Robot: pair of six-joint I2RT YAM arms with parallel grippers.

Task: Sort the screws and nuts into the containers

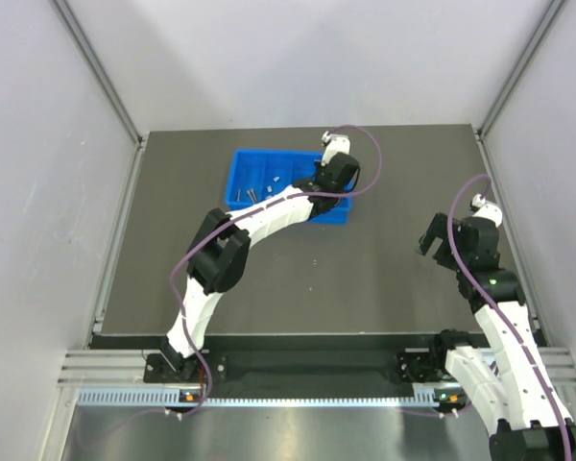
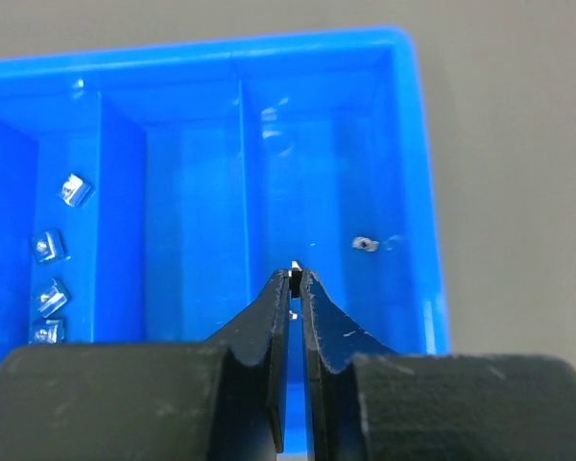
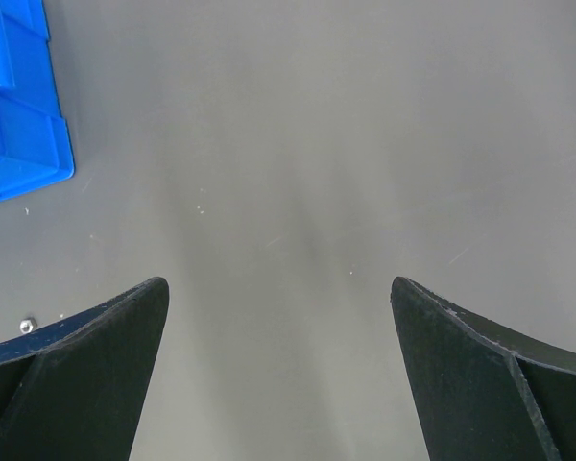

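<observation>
The blue tray (image 2: 420, 192) lies at the back of the table (image 1: 384, 288). My left gripper (image 2: 296, 274) hangs over the tray's right compartment, shut on a tiny silvery piece at its tips; I cannot tell whether it is a screw or a nut. One small nut (image 2: 365, 244) lies on that compartment's floor. Several square nuts (image 2: 50, 248) sit in a compartment at the left. In the top view, thin screws (image 1: 254, 193) show in the tray (image 1: 259, 158). My right gripper (image 3: 279, 284) stands wide open over bare table, with nothing between its fingers.
A loose nut (image 3: 25, 326) lies on the table by my right gripper's left finger, with the tray's corner (image 3: 19, 125) beyond it. From above, a small piece (image 1: 314, 262) lies on the dark mat mid-table. Grey walls close in the table on three sides.
</observation>
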